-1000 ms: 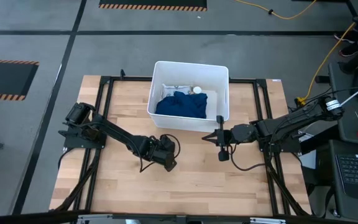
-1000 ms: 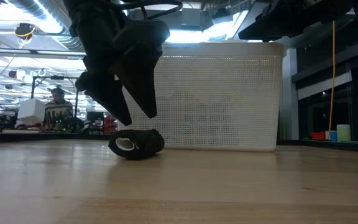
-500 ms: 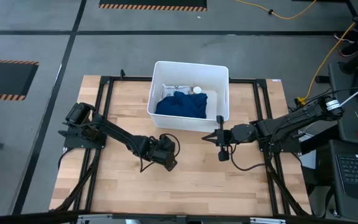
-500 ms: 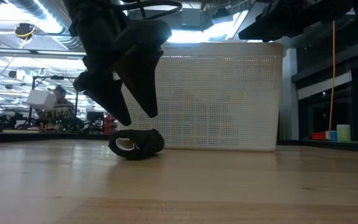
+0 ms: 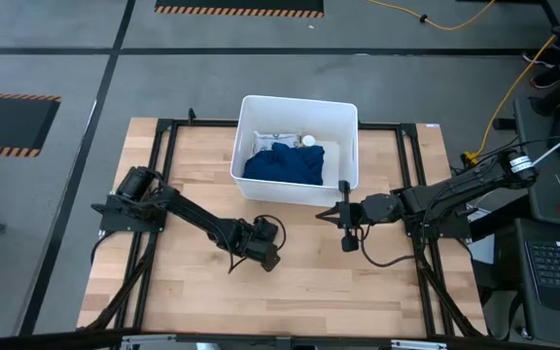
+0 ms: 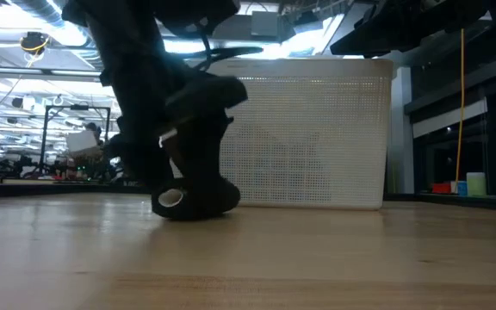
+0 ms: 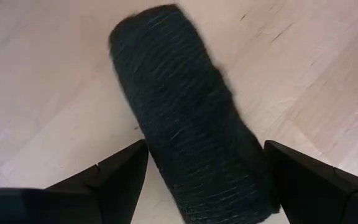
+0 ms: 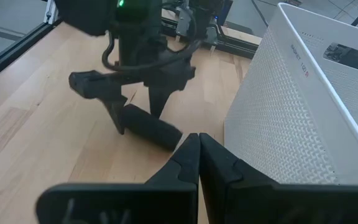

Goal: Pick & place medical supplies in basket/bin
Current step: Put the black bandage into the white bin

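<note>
While open, left pincer (image 5: pixel 266 255) astride black oblong (image 7: pixel 191 118).

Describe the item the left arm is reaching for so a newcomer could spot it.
Start at the white rectangular plastic tub. On the bare wooden table beside it lies a small black ribbed oblong roll, between the open left end effector fingers. It alone sits outside the tub.

- A robotics lab or industrial workshop hall is showing here.
- A grey concrete floor (image 5: pixel 56 58) is carrying black-and-orange hazard stripes (image 5: pixel 239 11) at twelve o'clock.
- Exposed ceiling ducts with strip lights (image 6: pixel 24 26) are running overhead.
- A yellow cable (image 5: pixel 499 73) is trailing at two o'clock.
- A black keyboard (image 5: pixel 557 262) is sitting at four o'clock.
</note>
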